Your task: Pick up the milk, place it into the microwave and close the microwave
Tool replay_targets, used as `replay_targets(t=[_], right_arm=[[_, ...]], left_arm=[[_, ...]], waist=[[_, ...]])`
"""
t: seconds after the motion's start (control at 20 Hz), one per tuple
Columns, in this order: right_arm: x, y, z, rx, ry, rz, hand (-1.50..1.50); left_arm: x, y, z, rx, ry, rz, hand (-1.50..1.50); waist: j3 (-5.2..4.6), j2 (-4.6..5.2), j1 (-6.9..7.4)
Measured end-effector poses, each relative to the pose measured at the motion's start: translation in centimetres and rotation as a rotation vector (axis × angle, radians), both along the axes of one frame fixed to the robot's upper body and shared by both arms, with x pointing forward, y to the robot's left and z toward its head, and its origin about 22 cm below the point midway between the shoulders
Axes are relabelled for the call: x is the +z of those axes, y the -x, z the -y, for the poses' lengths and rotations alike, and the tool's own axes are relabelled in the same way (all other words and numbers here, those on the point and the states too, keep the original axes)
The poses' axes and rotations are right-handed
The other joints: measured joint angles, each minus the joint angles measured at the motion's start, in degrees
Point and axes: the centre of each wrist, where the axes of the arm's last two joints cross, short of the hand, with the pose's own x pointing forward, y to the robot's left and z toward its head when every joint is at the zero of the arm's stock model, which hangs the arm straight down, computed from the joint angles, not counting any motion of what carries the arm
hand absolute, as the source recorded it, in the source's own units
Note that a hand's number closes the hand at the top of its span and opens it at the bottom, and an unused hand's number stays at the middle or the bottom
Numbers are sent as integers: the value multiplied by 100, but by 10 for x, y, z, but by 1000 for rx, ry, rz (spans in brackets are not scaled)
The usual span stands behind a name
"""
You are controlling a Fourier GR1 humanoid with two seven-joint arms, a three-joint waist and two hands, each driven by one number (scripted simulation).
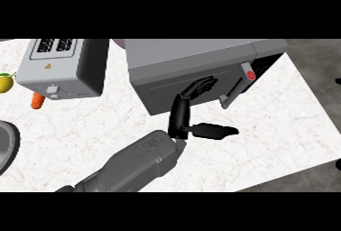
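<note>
The grey microwave point(200, 54) stands at the back of the white marble counter point(266, 144). Its door point(160, 92) faces me and looks shut or very nearly shut, with a pale handle point(232, 94) and a red button point(250, 76) at its right end. My left hand point(180, 113) reaches up from the lower left; its straight fingers point(200, 88) lie against the door's front and the thumb point(214, 131) sticks out to the right. The hand is open and holds nothing. No milk shows anywhere in view. My right hand is out of the picture.
A grey toaster point(60, 67) stands at the back left. A yellow fruit point(5, 82) and a carrot point(38, 100) lie beside it. A dark round rim point(8, 144) shows at the left edge. The counter ends at the right and lower right.
</note>
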Motion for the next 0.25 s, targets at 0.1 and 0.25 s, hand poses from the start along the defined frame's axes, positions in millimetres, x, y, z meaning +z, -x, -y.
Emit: replay_targets(t=[0.1, 0.25], right_arm=[[0, -2, 3, 9, -12, -12, -150], [1, -7, 7, 23, -31, -21, -150]], left_arm=[[-1, 0, -1, 4, 5, 2, -150], [-1, 0, -1, 9, 12, 7, -150]], waist=[[2, -3, -14], [3, 0, -33]])
